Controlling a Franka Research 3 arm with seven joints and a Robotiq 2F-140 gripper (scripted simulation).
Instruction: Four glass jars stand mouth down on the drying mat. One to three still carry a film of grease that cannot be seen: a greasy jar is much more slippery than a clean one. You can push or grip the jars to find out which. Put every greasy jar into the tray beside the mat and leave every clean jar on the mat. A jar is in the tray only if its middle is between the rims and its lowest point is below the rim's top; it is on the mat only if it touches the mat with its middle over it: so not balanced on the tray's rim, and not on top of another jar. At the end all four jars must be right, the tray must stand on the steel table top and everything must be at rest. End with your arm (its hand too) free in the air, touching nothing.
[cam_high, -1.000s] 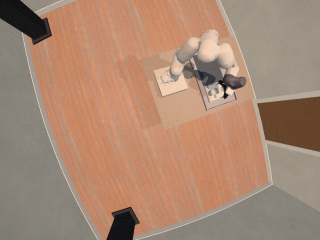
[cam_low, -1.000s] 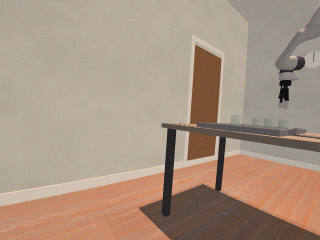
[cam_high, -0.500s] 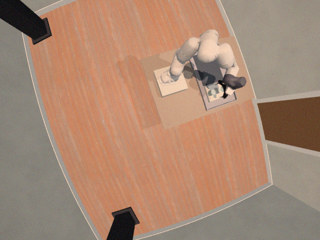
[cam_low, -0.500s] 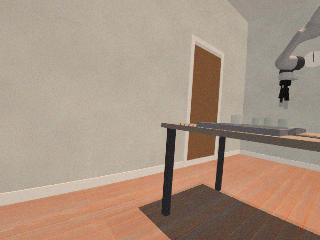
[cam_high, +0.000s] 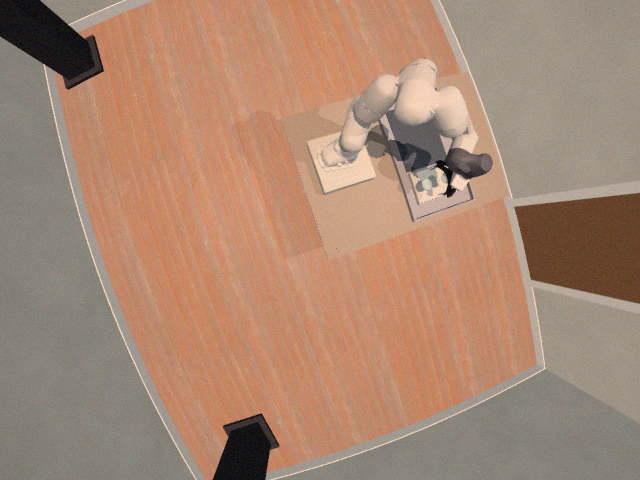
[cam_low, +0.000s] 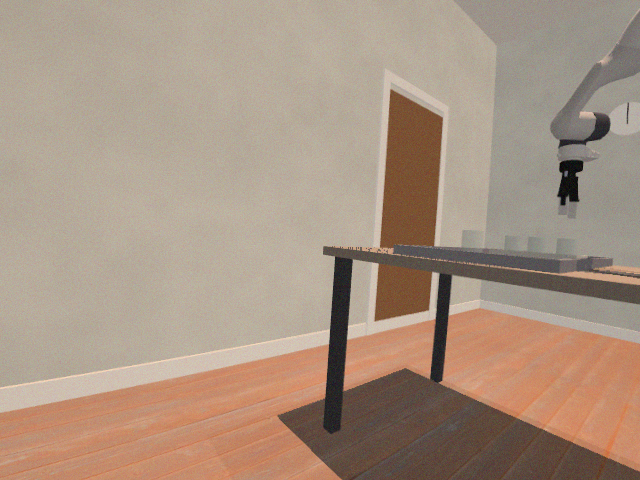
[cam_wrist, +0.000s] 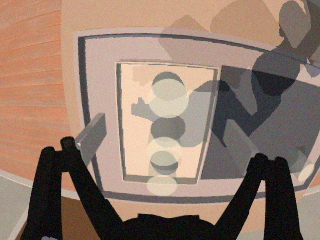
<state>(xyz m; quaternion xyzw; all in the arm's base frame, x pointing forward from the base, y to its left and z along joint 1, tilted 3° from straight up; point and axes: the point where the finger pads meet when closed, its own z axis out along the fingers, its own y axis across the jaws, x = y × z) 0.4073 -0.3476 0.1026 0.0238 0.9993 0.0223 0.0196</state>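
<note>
Three clear glass jars (cam_wrist: 168, 87) (cam_wrist: 168, 127) (cam_wrist: 164, 160) (cam_wrist: 162, 184) stand mouth down in a row on the pale mat (cam_wrist: 132, 154) (cam_high: 433, 198); a fourth stands in the tray beside it. The nearest one shows over the mat's near edge. From the side the jars (cam_low: 472, 237) (cam_low: 514, 242) (cam_low: 537, 243) (cam_low: 566, 245) stand upright and apart. My gripper (cam_low: 567, 210) (cam_high: 445, 179) is open and empty, hanging high above the row's end. A darker grey rectangle, which I take for the tray (cam_wrist: 300, 127), lies beside the mat under the arm's shadow.
Mat and tray lie on a grey rimmed slab (cam_wrist: 96, 80) (cam_low: 491, 256) (cam_high: 439, 208) on the table. The arm's base plinth (cam_high: 356, 178) stands beside it. The table edge is close to the mat's near side.
</note>
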